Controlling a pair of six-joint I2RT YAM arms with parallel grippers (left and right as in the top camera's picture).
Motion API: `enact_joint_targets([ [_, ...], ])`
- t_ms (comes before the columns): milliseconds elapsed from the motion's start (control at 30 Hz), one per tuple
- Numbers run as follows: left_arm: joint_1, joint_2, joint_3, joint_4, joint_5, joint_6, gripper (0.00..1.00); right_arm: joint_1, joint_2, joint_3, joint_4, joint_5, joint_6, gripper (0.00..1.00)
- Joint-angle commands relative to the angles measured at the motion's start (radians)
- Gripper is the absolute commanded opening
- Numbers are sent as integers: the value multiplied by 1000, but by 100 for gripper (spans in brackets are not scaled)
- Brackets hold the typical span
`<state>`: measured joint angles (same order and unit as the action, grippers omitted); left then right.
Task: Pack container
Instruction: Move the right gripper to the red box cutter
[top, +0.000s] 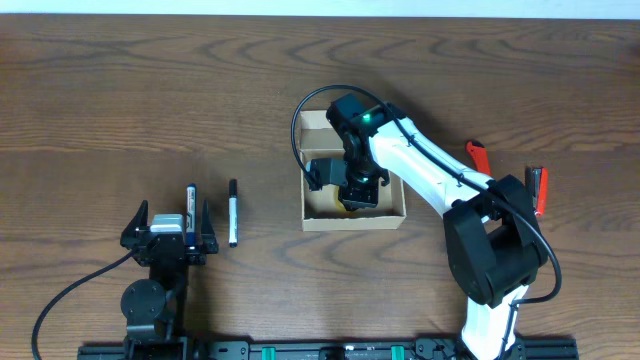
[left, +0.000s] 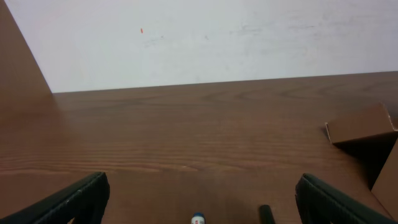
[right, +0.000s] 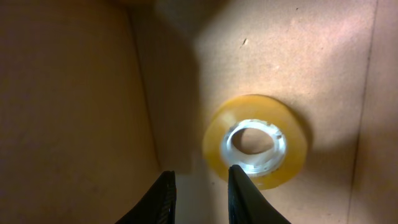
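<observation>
Dark wood-grain table (top: 120, 90); pale wall (left: 186, 37) behind.

**Layout, largest first**
- Reaching in from the near right edge, the right arm (top: 430, 175), bent down into the box (top: 353, 222).
- At the middle of the table, the box, with its flap (top: 322, 122) open on the far side.
- Inside the box, close to one side wall, the right gripper (right: 199, 177): fingers parted by a narrow gap, pinching nothing, bare cardboard between them.
- Raised above the table at the near left, the left gripper (left: 202, 183): spread wide, empty.
- Flat on the box floor, the tape roll (right: 295, 143), just beside the right gripper. One fingertip overlaps its rim in the wrist view; touching or clear cannot be told.
- Outside the box, one pen (top: 191, 200) on the table below the left fingers and a second pen (top: 233, 212) just beside it.

**Likely faults**
- Roll dragged or tipped on edge during withdrawal. Cause: fingertip over its rim, gap too narrow for a clean release.
- Box shoved or lifted. Cause: finger scraping the near side wall on the way up.
- Flap pulled or box twisted. Cause: black cable (top: 298, 125) looped over the far-left corner.
- Pen rolling away. Cause: wide fingers closing off-centre on a round barrel.
</observation>
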<state>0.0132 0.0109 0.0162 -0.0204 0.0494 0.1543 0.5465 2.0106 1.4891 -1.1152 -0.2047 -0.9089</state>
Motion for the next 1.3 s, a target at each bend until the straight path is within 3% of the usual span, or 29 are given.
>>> enact_joint_targets([
  [0,6,-5,-11,-50,29,-5,95,4,-58,12,-12,-5,-4,20],
  [167,6,-5,-11,-50,30,-5,95,-18,-213,73,-22,-6,71,22],
  [200,6,-5,-11,-50,29,-5,95,-28,-248,86,-20,-6,104,29],
  [267,6,-5,-11,-50,29,-5,95,-66,-323,113,-11,-6,220,82],
  [300,6,-5,-11,-50,29,-5,95,-95,-362,124,-9,-6,294,93],
  [333,6,-5,-11,-50,30,-5,95,-123,-390,129,-10,-10,346,96],
  [400,6,-5,-11,-50,30,-5,95,-198,-447,130,-27,-28,406,86],
  [467,6,-5,-11,-50,30,-5,95,-279,-488,130,-56,-39,468,99],
  [800,6,-5,-11,-49,39,-6,95,-662,-498,177,-109,237,712,99],
  [1067,6,-5,-11,-47,49,-6,96,-761,-301,238,-191,275,732,99],
  [1267,6,-5,-11,-47,50,-14,95,-764,-108,238,-208,267,720,92],
])
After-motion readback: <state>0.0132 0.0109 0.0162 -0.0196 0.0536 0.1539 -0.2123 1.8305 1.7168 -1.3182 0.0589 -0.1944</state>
